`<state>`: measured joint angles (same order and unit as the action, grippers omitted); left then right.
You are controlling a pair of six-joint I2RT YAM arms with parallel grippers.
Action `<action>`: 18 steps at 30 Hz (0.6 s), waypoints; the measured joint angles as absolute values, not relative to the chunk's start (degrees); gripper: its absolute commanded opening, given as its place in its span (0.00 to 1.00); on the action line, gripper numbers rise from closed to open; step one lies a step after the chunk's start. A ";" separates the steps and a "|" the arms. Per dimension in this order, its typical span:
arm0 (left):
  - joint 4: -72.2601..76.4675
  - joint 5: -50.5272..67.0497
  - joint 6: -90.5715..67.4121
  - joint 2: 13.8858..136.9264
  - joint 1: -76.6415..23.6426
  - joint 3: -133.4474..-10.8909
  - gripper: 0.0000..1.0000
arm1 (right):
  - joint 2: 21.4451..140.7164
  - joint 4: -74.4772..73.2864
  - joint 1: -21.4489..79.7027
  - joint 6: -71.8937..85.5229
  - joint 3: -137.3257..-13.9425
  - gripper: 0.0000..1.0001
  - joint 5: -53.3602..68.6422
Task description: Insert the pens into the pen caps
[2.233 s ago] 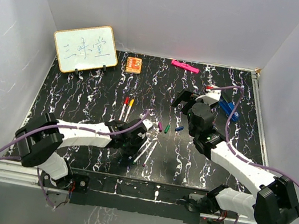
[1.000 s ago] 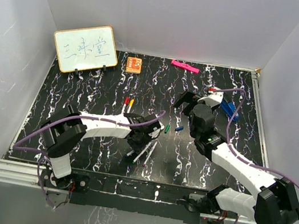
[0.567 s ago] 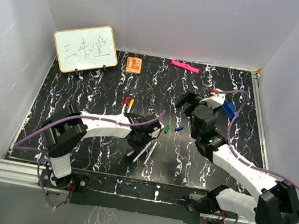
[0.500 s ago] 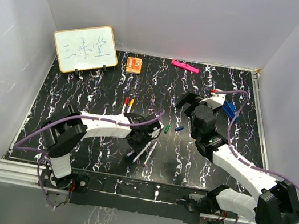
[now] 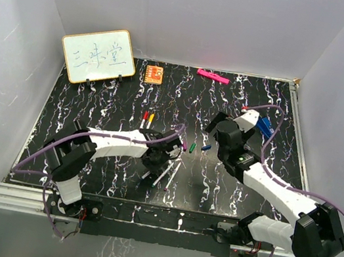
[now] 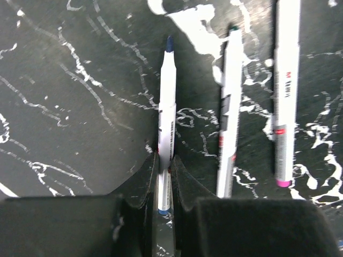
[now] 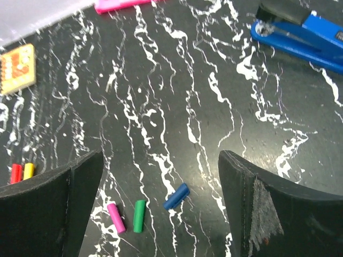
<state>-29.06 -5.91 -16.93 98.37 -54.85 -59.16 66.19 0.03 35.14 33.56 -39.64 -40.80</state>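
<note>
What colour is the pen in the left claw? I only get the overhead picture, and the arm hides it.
Observer: The left wrist view shows the left gripper shut on the blue-tipped pen, near its back end.
Operator: Is that pen alone there?
Observer: No. Two more lie beside it on the table: a green-tipped pen and a pen with a pink end.
Operator: Is the blue cap in the other claw?
Observer: No. In the right wrist view the right gripper is open with nothing between its fingers. The blue cap lies loose on the table beside the green cap.
</note>
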 measured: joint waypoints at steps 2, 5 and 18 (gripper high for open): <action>-30.50 -6.92 -16.95 98.19 -54.41 -59.16 0.00 | 67.40 -2.76 35.11 35.64 -40.10 0.84 -40.40; -32.47 -8.49 -16.95 97.67 -53.52 -59.16 0.00 | 69.69 -7.01 35.14 38.41 -40.14 0.83 -38.96; -32.34 -12.08 -17.67 84.82 -49.28 -59.24 0.00 | 83.46 -20.38 35.14 45.69 -46.28 0.74 -33.43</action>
<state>-32.34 -12.08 -17.67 84.82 -49.28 -59.24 83.46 -20.38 35.14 45.69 -46.28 -33.43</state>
